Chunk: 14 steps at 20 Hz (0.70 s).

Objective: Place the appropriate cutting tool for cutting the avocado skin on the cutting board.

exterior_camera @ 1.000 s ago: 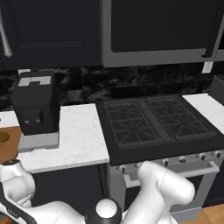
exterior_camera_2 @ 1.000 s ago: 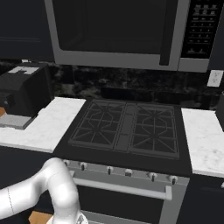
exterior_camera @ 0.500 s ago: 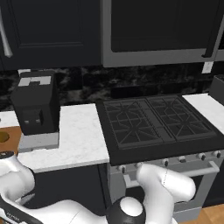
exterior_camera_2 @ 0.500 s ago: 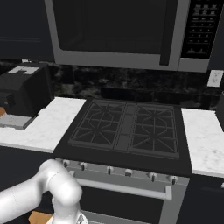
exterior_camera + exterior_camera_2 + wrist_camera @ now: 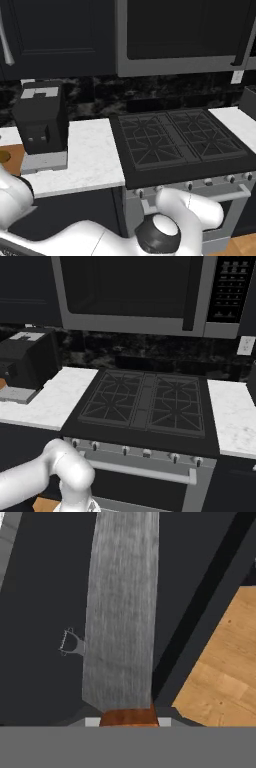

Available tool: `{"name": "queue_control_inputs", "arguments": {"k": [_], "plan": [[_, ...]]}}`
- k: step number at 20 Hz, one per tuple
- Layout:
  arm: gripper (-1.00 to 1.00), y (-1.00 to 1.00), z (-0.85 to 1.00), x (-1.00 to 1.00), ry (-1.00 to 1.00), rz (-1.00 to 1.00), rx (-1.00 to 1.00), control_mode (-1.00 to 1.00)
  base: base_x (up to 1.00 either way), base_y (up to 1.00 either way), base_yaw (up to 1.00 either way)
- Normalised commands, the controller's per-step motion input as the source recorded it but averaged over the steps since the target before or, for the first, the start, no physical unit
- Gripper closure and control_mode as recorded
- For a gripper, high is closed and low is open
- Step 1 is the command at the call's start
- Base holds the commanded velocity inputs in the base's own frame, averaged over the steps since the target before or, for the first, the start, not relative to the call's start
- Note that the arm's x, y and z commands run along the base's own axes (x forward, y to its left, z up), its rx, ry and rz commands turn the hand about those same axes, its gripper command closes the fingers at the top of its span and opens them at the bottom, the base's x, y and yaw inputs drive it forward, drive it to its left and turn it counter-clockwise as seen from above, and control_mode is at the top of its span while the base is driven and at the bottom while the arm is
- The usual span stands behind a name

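The knife [image 5: 122,612] fills the middle of the hand view: its grey blade runs up from an orange handle [image 5: 128,717] that sits between the fingers of my gripper [image 5: 128,721], which is shut on it. It hangs low in front of dark cabinet fronts and the wooden floor [image 5: 225,667]. The reddish-brown cutting board [image 5: 14,156] shows at the far left of the counter in the left base view. A bit of the olive-yellow avocado [image 5: 3,156] lies on it.
A black boxy appliance [image 5: 41,125] on a grey base stands on the white counter [image 5: 90,155] beside the board. The stove [image 5: 175,140] is to the right, under the microwave [image 5: 135,296]. A small grey Y-shaped peeler [image 5: 69,643] shows against the dark surface.
My arm's elbow has swung to the right along the bottom of the left base view, and lower in the right base view. The counter scene has not shifted.
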Motion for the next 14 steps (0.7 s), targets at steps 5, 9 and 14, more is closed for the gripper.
{"name": "queue_control_inputs", "arguments": {"k": [5, 9, 14], "plan": [[1.0, 0.12, 0.96, 0.39, -0.07, -0.1, -0.03, -1.0, 0.0, 0.0, 0.0], [1.0, 0.1, 0.5, 0.56, -0.1, -0.1, -0.03, -1.0, 0.0, 0.0, 0.0], [1.0, 0.16, 0.05, 0.69, -0.04, -0.08, 0.0, -1.0, 0.0, 0.0, 0.0]]}}
